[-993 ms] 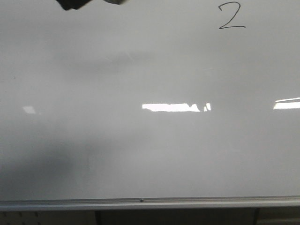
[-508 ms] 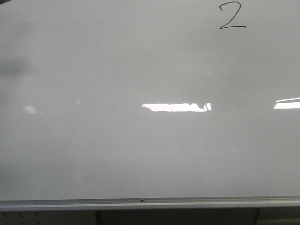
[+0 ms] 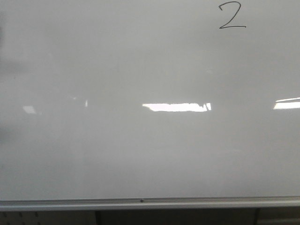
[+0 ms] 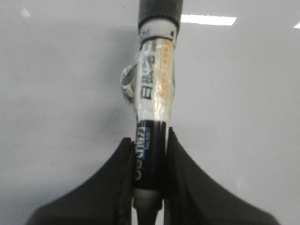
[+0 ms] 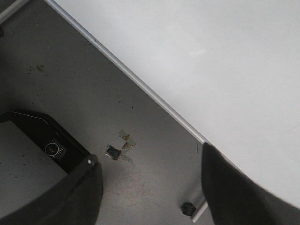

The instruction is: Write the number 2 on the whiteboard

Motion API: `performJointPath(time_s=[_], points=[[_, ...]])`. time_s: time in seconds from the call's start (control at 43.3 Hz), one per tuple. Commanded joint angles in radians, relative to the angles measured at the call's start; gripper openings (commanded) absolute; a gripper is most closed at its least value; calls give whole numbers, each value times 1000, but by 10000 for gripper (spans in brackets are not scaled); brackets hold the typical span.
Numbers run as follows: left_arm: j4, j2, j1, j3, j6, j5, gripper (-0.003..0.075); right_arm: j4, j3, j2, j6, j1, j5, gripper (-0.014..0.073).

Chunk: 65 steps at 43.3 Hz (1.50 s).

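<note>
The whiteboard [image 3: 150, 70] fills the front view, with its silver rail [image 3: 150, 203] along the bottom. A small dark number 2 [image 3: 231, 16] is written near its upper right. Neither gripper shows in the front view. In the left wrist view my left gripper [image 4: 149, 159] is shut on a marker [image 4: 154, 108], a black barrel with a taped label and a grey cap end, held in front of the board [image 4: 243, 117]. In the right wrist view my right gripper [image 5: 150, 187] is open and empty, over the grey floor beside the board's edge [image 5: 140, 84].
Bright rectangular light reflections [image 3: 176, 107] lie across the board. In the right wrist view a dark base [image 5: 42, 140], scraps of tape [image 5: 119, 147] and a board foot with a black cap [image 5: 188, 208] are on the floor.
A dark arm part at the front view's top left one second ago has left the view. Its shadow has drifted to the left edge and faded. The 2 is unchanged.
</note>
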Motion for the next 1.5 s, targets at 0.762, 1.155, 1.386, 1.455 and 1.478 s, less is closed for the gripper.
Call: performJointPath(time_s=[0.762,1.155,1.386,1.455,1.478], points=[[21,156,1,-101,-9,-145,358,2,-30,-11,-3,-7,-58,485],[193,153,2,-228,-7,92,358,2,-30,-11,-3,-7,-46,485],[234,100,2,-304,-6,354,358,1,-30,-22,53,-7,-17,485],[237,63,2,-326,-6,480,358,-12,-30,-39,114,-7,-13,485],[237,50,2,-333,-6,519,358,-18,-30,-46,136,-7,-13,485]])
